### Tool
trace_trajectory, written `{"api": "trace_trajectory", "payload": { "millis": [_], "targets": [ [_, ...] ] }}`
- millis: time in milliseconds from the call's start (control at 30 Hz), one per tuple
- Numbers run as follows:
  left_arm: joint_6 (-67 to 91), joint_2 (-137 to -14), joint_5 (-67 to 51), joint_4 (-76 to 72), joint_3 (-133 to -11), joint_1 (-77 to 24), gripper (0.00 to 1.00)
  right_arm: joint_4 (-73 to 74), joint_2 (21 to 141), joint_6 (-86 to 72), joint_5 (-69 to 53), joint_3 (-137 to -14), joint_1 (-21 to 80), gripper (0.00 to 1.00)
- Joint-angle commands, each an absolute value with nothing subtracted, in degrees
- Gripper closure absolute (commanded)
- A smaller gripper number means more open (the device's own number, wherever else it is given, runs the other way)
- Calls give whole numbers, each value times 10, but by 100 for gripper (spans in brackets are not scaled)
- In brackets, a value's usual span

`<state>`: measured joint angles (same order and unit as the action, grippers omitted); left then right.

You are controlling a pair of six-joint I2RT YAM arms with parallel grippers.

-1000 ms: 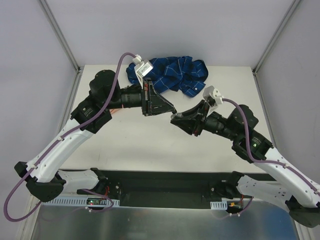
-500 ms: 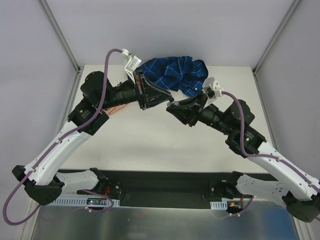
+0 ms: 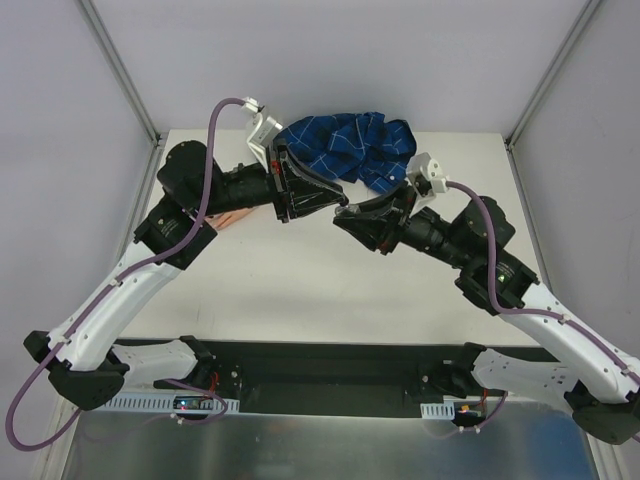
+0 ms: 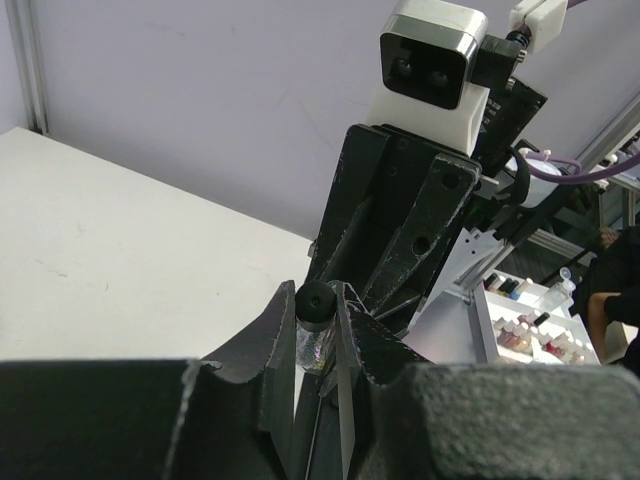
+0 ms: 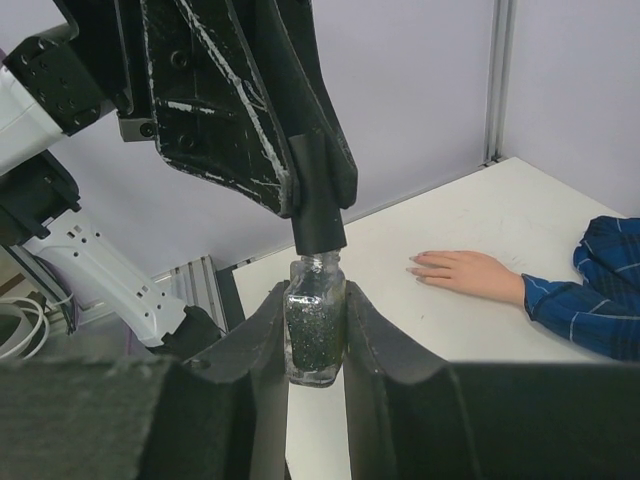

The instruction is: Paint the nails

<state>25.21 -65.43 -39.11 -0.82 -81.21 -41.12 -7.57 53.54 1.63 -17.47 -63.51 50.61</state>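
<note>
A small glass bottle of dark glitter polish (image 5: 315, 325) is held upright in mid-air between my right gripper's (image 5: 315, 300) jaws. Its dark cap (image 5: 318, 215) is clamped by my left gripper (image 4: 315, 312), which comes from above in the right wrist view. The cap (image 4: 315, 300) also shows from the end in the left wrist view. In the top view the two grippers meet tip to tip, left (image 3: 338, 203) and right (image 3: 350, 214). The peach dummy hand (image 5: 465, 270) lies flat on the table with its tiny nails pointing left. Its blue checked sleeve (image 5: 600, 290) lies to its right.
In the top view the blue checked shirt (image 3: 350, 145) is bunched at the table's back edge, and the hand (image 3: 228, 218) peeks out under my left arm. A white table (image 3: 300, 290) with grey side walls surrounds the arms.
Both grippers have moved toward the back of the table. They still meet at the bottle. Little has moved in the last half second.
</note>
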Motion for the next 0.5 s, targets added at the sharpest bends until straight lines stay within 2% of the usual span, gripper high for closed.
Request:
{"api": "trace_trajectory", "payload": {
  "millis": [0, 100, 333, 433, 467],
  "targets": [
    [227, -689, -500, 144, -824, -432, 100, -186, 534, 35, -177, -693, 509, 100],
    [222, -690, -497, 161, -843, -432, 98, -176, 535, 39, -187, -694, 508, 100],
    [241, -690, -464, 185, -889, -414, 84, -144, 533, 47, -201, -684, 508, 100],
    [245, -686, -462, 190, -903, -409, 71, -141, 529, 50, -196, -680, 509, 100],
    [247, -685, -462, 192, -904, -404, 62, -140, 526, 52, -194, -679, 509, 100]
  ]
}}
